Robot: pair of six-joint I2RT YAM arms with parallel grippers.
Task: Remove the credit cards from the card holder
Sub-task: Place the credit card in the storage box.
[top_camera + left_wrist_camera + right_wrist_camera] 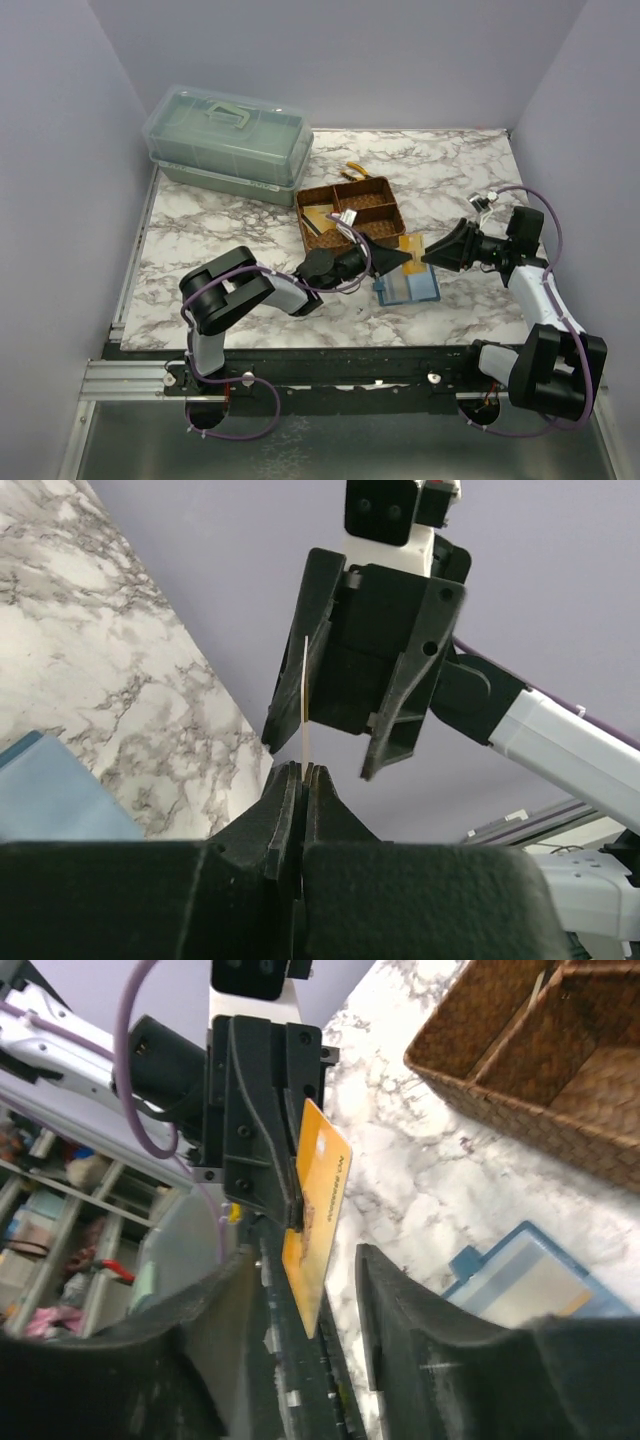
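Over the marble table [220, 240], just in front of the woven tray [350, 212], the blue card holder [408, 287] lies flat, and both arms meet above it. The left gripper [303, 772] is clenched on one long side of a yellow card [318, 1210], whose other long side points out into the gap of the right gripper [430, 256]. That gripper is spread wide, a finger on either side and not touching. The arms partly cover the holder, so whether cards remain inside is hard to tell.
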